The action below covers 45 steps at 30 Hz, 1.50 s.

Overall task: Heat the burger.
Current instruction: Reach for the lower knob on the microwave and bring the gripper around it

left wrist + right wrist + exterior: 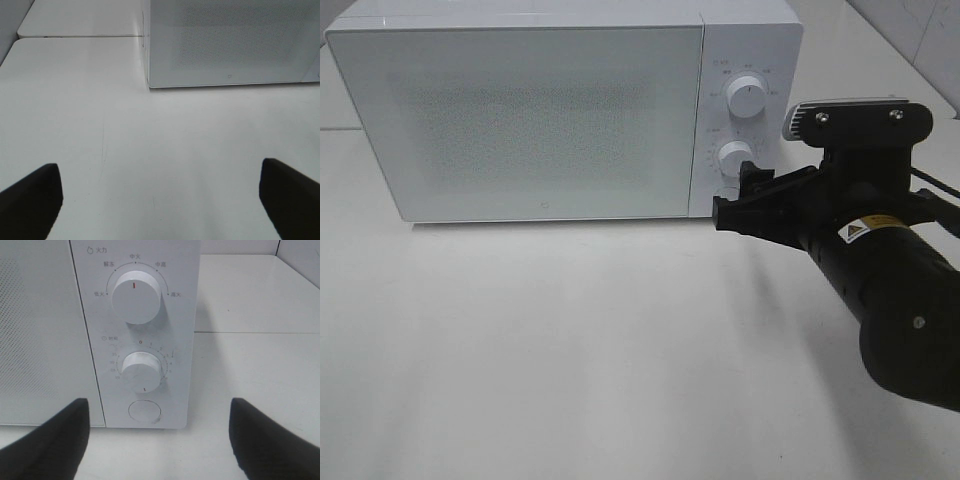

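The burger is hidden from every view. The white microwave (520,120) stands at the back of the table with its frosted door (225,45) closed. My right gripper (738,195) hovers open just in front of the control panel, apart from it, level with the lower knob (142,371) and the round button (144,410). In the right wrist view the right gripper (157,440) has nothing between its fingers. The lower knob's red mark points down, away from the 0 at its top. My left gripper (160,200) is wide open over bare table, in front of the microwave's left corner.
The upper power knob (136,295) has its red mark pointing straight up. The white table (570,350) stretches in front of the microwave. A second tabletop (75,20) adjoins behind a seam, and the right arm's black body (890,290) fills the right side.
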Tool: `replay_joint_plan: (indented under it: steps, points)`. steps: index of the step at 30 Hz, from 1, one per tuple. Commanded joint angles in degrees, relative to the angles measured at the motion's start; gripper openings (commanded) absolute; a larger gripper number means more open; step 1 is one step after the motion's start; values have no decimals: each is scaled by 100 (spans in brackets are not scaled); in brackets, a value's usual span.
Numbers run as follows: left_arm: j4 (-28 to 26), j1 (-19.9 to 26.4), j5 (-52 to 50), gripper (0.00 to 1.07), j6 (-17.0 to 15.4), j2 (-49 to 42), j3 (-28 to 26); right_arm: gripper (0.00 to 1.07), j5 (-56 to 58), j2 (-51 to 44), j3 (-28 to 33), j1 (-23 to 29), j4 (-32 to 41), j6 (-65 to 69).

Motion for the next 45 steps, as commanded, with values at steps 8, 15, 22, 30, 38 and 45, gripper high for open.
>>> replay_joint_plan:
  steps: [8, 15, 22, 30, 38, 45]
  points:
    - [-23, 17, -17, 100, 6, -126, 6, 74, -613, 584, -315, -86, -29, 458]
    - [-23, 17, -17, 100, 6, -126, 6, 74, -521, 945, -728, -264, -212, 458]
    - [-23, 17, -17, 100, 6, -126, 6, 74, -384, 1398, -1112, -441, -533, 458]
    - [-17, 17, -17, 100, 6, -126, 6, 74, -264, 1759, -1490, -665, -665, 435]
    - [-23, 17, -17, 100, 6, -126, 6, 74, -206, 2086, -1856, -773, -762, 435]
    - [-23, 17, -17, 100, 6, -126, 6, 74, -115, 2315, -2074, -865, -842, 435]
